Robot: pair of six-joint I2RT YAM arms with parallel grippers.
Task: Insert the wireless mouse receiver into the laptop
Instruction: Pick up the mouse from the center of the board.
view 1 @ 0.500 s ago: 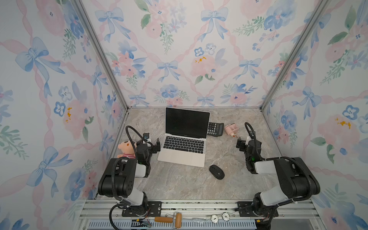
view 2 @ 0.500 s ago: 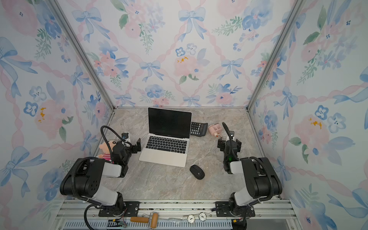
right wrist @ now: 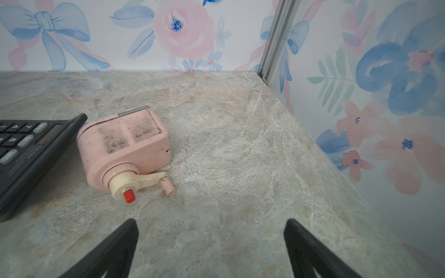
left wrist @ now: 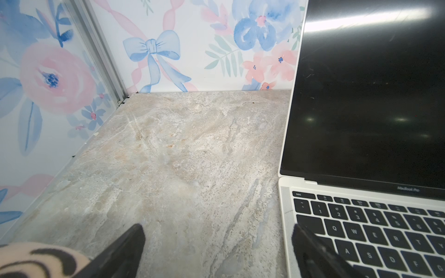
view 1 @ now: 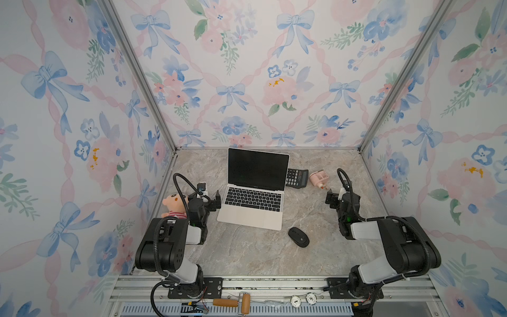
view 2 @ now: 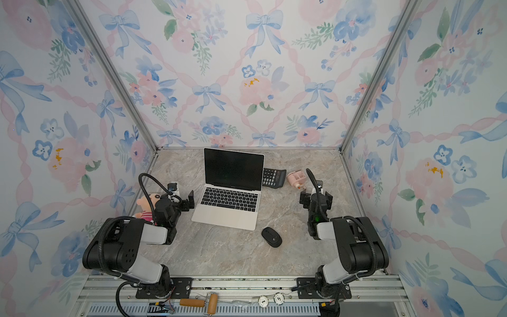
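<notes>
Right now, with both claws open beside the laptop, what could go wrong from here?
1. No receiver shows in any view; a claw might grab the mouse instead.
2. The left claw hangs open right at the laptop edge; lowering or swinging could hit keys or shove it.
3. The right claw hangs near the pink sharpener; a swing could knock it.

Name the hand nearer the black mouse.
Right. The right hand hangs beyond the mouse, slightly toward the right wall. The left hand sits at the laptop's left edge, the whole laptop between them.
</notes>
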